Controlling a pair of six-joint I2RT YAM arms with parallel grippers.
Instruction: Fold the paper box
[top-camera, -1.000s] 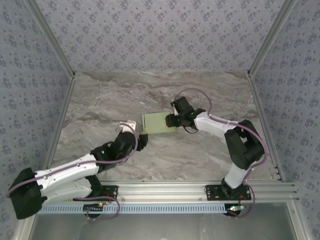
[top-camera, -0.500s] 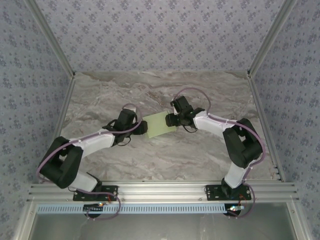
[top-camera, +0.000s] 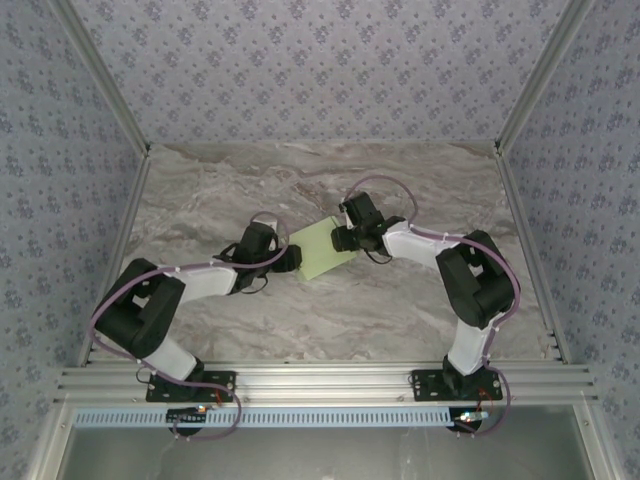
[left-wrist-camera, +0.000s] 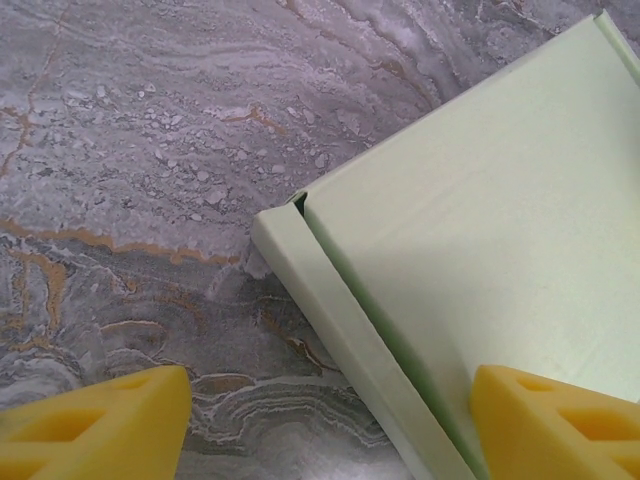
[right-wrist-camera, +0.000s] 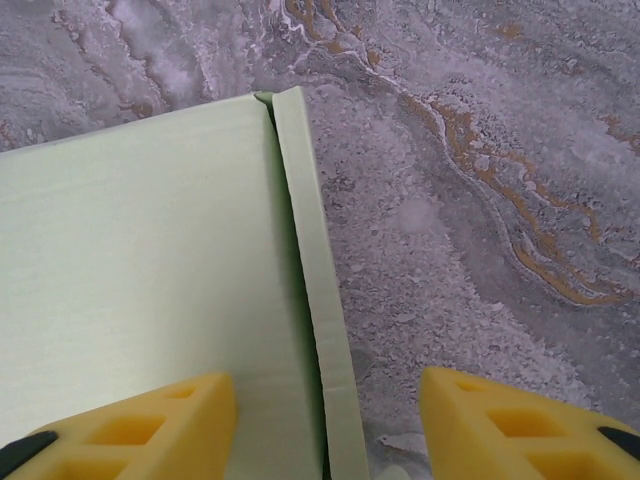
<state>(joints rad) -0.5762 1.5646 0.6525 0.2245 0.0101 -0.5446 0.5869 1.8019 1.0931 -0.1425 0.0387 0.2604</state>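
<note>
Grey-brown marbled tabletop (top-camera: 220, 190) fills the centre, floral blue-grey walls (top-camera: 320, 70) enclose it on three sides, and an aluminium rail (top-camera: 330, 378) crosses the bottom.

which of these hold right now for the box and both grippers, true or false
1. The paper box lies on the table between the two grippers. True.
2. The left gripper is shut on a corner of the box. False: its jaws stand open, one finger over the box and one over the table.
3. The box is pale green. True.
4. The right gripper waits at the table's far edge, away from the box. False: it is at the box's edge, open, straddling a narrow side flap.
</note>
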